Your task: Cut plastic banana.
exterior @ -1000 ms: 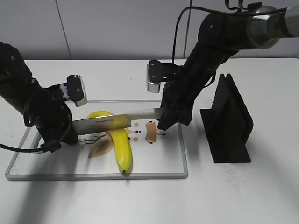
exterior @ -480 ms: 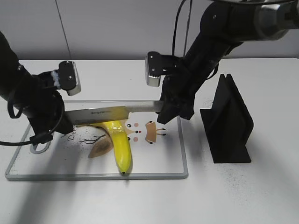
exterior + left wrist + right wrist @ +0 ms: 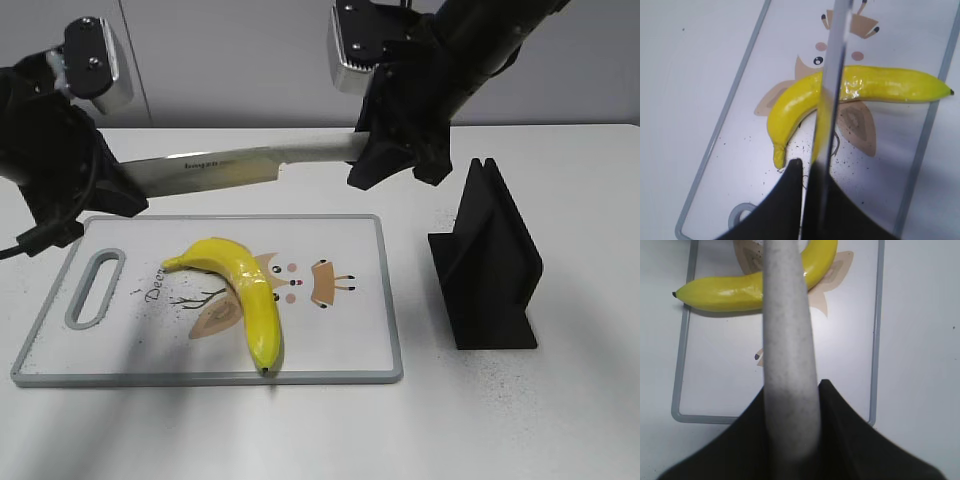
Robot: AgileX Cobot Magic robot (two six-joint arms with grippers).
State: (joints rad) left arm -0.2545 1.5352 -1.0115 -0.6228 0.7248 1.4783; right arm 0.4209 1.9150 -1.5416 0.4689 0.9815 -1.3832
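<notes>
Bright yellow banana with a dark tip and a glossy sheen. White cutting board with a grey rim, printed with tan cartoon shapes, pink dots, small black eyes and thin black scribbles. Silver-grey knife blade with dark lettering, pale grey handle. Matte black knife stand. Black arms, grey-white camera housings. White tabletop flecked with fine black specks.

Printed marks, mostly unreadable

The long steel knife blade carries small dark lettering, and the white rectangular cutting board a script word beginning "D"; neither is legible.
</notes>
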